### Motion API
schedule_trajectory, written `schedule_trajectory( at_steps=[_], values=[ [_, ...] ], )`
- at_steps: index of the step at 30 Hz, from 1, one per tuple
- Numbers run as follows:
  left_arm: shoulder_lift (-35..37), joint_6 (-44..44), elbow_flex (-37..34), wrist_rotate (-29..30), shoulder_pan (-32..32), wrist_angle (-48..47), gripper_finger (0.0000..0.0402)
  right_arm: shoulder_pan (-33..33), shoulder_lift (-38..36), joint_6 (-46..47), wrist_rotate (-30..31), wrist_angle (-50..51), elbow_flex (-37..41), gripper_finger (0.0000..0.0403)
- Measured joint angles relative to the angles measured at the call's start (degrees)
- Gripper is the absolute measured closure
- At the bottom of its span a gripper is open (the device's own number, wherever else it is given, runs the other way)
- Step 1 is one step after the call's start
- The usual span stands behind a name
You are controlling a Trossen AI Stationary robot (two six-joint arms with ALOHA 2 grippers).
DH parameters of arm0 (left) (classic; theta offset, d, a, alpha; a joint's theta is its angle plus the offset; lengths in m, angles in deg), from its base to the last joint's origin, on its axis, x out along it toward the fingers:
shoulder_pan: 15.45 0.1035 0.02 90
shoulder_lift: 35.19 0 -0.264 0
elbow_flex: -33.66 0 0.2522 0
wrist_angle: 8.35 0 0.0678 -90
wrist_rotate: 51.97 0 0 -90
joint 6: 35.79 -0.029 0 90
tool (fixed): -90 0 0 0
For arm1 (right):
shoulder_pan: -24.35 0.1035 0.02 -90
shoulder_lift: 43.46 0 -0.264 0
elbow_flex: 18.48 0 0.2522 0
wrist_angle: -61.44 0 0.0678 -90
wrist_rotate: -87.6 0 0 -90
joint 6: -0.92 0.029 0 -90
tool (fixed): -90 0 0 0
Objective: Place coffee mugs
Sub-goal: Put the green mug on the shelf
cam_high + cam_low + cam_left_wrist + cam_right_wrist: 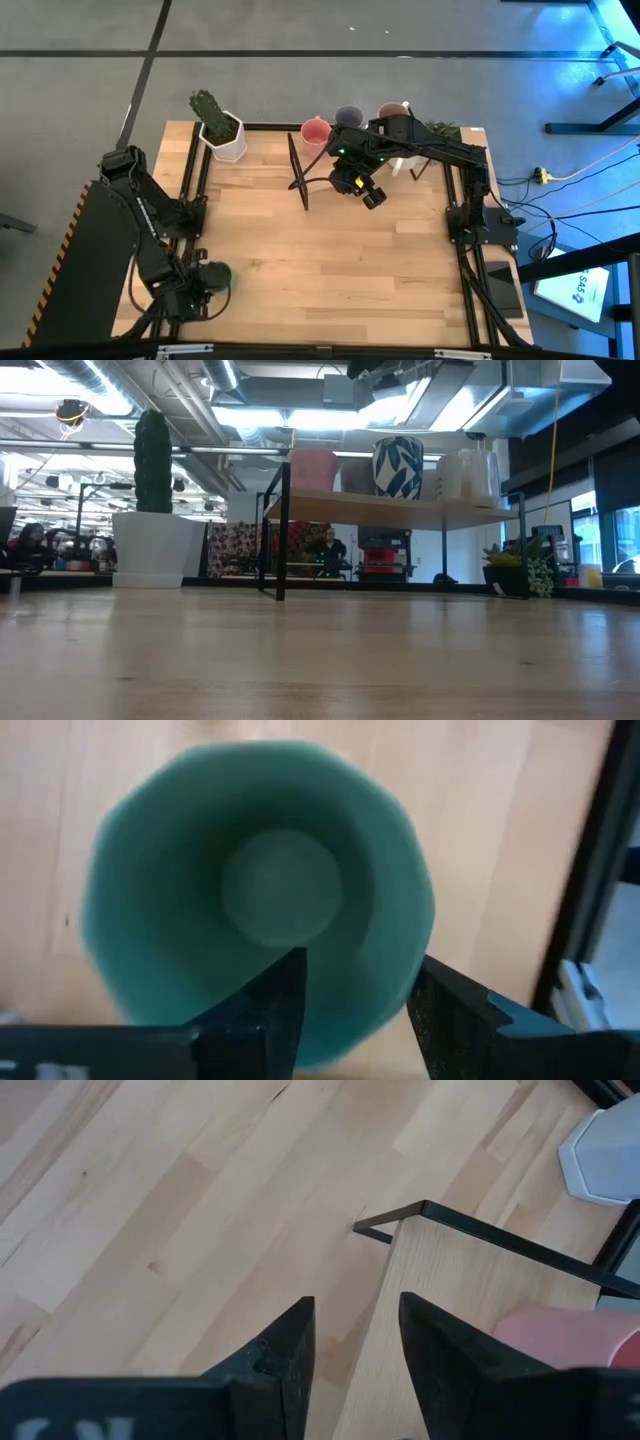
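Observation:
A teal green mug sits at the table's near left corner, its open mouth facing the left wrist camera, and my left gripper is closing on its wall; both show in the high view. My right gripper hangs open and empty over the near left corner of a raised wooden shelf, also in the high view. A pink mug, a lavender-blue mug and a mauve mug stand on the shelf. My left gripper has the teal mug's wall between its two fingers, one finger inside the mug and one outside. The fingers come from above, pointing down into the mouth. Whether the mug stands on the table or is lifted, I cannot tell.
A white hexagonal pot with a cactus stands at the far left, left of the shelf. The shelf's black frame legs rise from the table. A small green plant is at the far right. Bare wood lies in the table's middle and near part.

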Motion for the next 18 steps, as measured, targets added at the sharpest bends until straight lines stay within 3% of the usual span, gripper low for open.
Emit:
schedule_trajectory(
  at_steps=[4, 11, 18],
  values=[
    [0.0, -1.5, -2.8, 0.0, 1.6, 2.8, 0.0277, 0.0, 0.0, 0.0, 0.0, 0.1, 0.0, 0.0267],
    [0.1, -7.9, -4.6, 1.0, 6.8, 4.2, 0.0382, 0.0, 0.0, 0.0, 0.0, 0.8, 0.0, 0.0267],
    [-0.2, -18.8, -2.9, 3.2, 15.2, 8.9, 0.0385, 0.0, 0.0, 0.1, -1.0, 1.4, 0.0, 0.0267]
  ],
)
